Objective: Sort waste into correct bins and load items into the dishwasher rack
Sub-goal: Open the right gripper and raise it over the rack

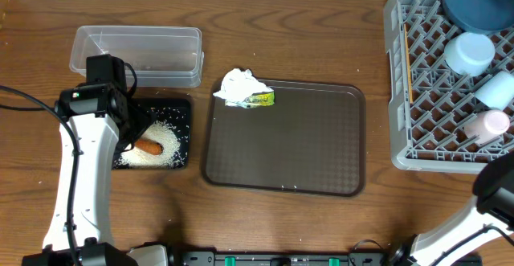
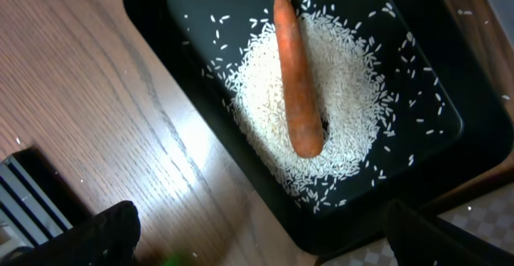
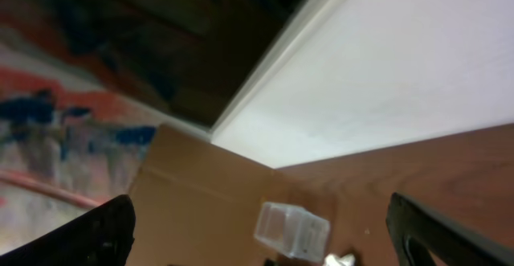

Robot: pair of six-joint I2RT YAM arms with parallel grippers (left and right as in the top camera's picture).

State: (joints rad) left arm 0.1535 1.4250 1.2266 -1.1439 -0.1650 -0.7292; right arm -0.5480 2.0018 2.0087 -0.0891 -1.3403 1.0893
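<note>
— Where the left arm hangs in the overhead view, what lies under it?

— The left gripper [image 1: 132, 137], fingers spread and holding nothing, hangs over the shallow black rectangular tray [image 1: 183, 109]. Inside lies the heap of white rice grains [image 1: 161, 157] with the small orange carrot [image 1: 148, 146] on top. The clear plastic rectangular tub [image 1: 136, 49] stands just behind the tray. I cannot tell whether their edges touch.

— And the middle?

— The flat brown serving tray [image 1: 285, 145] is bare except at its far left corner. There the crumpled white tissue [image 1: 238, 87] and the small yellow-green wrapper [image 1: 261, 99] overlap the rim. Open wooden table [image 1: 321, 25] runs behind it, and a strip separates it from the large square grey plastic crate [image 1: 399, 97] at the right edge.

— What does the crate hold?

— The large teal-blue bowl [image 1: 478, 1] in the far corner, the small light-blue bowl [image 1: 470, 53], the white cup [image 1: 494, 89] and, along the left wall, the thin wooden chopsticks [image 1: 407, 53].

— The left wrist view?

— The carrot [image 2: 297, 81] lies lengthwise across the rice [image 2: 353, 97], mid-floor of the black tray [image 2: 426, 65], with loose grains scattered toward the walls. The dark fingers [image 2: 104, 234] sit wide apart at the lower corners, clear of the contents.

— The right wrist view?

— The right gripper [image 3: 257, 246] stands spread and empty, fingers [image 3: 434, 238] at the lower corners. It points at a white wall, with open room between the fingers.
</note>
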